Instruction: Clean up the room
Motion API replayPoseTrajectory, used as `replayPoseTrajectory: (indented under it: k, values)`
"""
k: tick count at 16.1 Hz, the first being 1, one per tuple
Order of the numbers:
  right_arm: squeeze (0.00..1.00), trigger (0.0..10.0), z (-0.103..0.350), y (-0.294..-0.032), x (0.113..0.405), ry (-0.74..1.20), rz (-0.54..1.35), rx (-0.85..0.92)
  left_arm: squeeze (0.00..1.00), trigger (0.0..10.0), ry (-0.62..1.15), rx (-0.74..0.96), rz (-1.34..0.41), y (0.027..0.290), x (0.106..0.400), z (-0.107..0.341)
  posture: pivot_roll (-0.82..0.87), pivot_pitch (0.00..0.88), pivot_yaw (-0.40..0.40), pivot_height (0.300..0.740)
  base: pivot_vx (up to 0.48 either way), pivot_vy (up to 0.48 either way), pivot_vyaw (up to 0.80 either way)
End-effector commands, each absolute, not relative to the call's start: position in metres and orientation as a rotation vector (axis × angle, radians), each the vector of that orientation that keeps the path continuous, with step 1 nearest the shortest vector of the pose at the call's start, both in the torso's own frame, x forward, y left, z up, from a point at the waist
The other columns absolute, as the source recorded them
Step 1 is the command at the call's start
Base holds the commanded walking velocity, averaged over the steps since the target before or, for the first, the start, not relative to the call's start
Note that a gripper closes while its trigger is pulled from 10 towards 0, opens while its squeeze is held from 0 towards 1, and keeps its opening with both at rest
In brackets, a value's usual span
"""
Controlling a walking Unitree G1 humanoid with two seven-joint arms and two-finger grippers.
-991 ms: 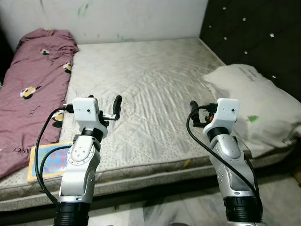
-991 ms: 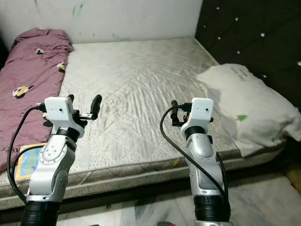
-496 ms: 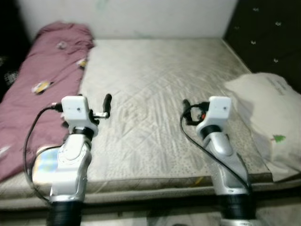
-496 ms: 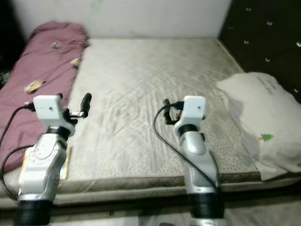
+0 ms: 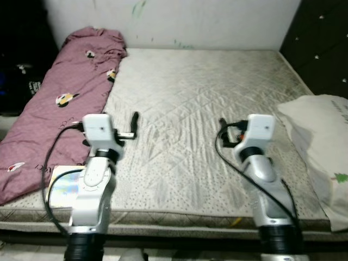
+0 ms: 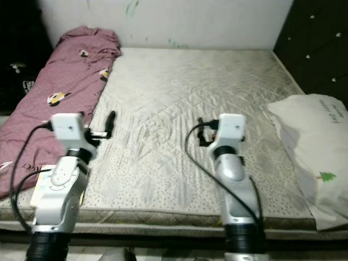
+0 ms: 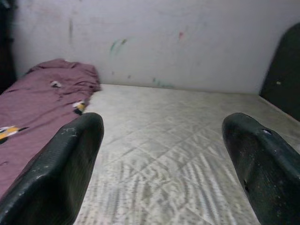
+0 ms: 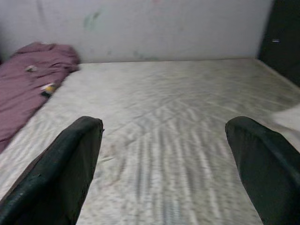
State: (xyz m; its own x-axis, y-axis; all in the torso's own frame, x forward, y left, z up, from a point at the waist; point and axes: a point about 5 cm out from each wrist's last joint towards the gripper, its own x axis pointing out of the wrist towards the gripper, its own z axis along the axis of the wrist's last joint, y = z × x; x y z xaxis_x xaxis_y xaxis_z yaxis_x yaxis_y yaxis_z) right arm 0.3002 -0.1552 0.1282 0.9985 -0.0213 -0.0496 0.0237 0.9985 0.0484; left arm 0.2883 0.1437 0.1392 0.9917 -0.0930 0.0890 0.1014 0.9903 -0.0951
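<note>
Hovering mid-frame over the quilted grey mattress (image 5: 190, 98), left gripper (image 7: 164, 164) and right gripper (image 8: 164, 164) both spread wide, empty, crumpled maroon patterned blanket (image 5: 65, 98) upper left, white pillow (image 5: 321, 130) at right edge.

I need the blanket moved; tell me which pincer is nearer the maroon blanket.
Left. The left pincer hovers just beside the maroon blanket; the right pincer sits farther across the mattress.

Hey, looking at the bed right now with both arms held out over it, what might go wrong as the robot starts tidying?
The colourful book lies at the mattress edge, partly behind the left arm, so the left gripper may nudge it off.

The pillow overhangs the near corner and might slide down if bumped.

The maroon blanket is loose and bulky; the open fingers may catch only a fold.
</note>
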Motion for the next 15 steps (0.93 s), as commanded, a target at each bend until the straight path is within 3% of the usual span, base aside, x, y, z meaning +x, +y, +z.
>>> replayPoseTrajectory:
  k: [1, 15]
  values:
    - [0.0, 10.0, 0.1292, -0.1512, 0.3004, 0.048, -0.013, 0.058, 0.0, 10.0, -0.091, -0.091, -0.082, 0.1498, 0.2886, 0.1422, -0.01, 0.0, 0.002, 0.74, 0.0, 0.461, 0.0]
    - [0.0, 10.0, 0.1269, -0.1488, 0.3012, 0.059, 0.009, 0.043, 0.0, 10.0, -0.093, -0.101, -0.076, 0.1479, 0.2881, 0.1426, 0.0, 0.0, -0.006, 0.74, 0.0, 0.463, -0.09]
